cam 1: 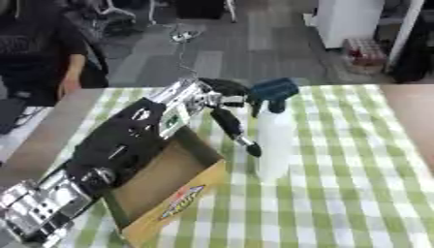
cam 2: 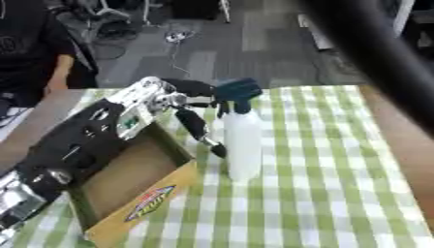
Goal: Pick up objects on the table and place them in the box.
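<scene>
Left arm is reaching in from the lower left, crossing over the cardboard box (cam 1: 182,191). Left hand (cam 1: 222,99) is sitting at the white spray bottle (cam 1: 273,140) with the blue trigger head (cam 1: 273,90), upper fingers (cam 1: 229,86) curling around the head, a lower one (cam 1: 236,130) pointing down beside the bottle body without touching it. Looks like it is gripping the bottle top.

Bottle is standing upright on the green-checked cloth of the desk (cam 1: 356,184), just beside the box's right wall, outside it. Box is lying open at the desk's left part, its near corner close to the front edge.

Cloth right of the bottle is lying open up to the desk's right edge. A blurred dark bar is crossing the right eye view's upper right corner; right hand cannot be made out.
</scene>
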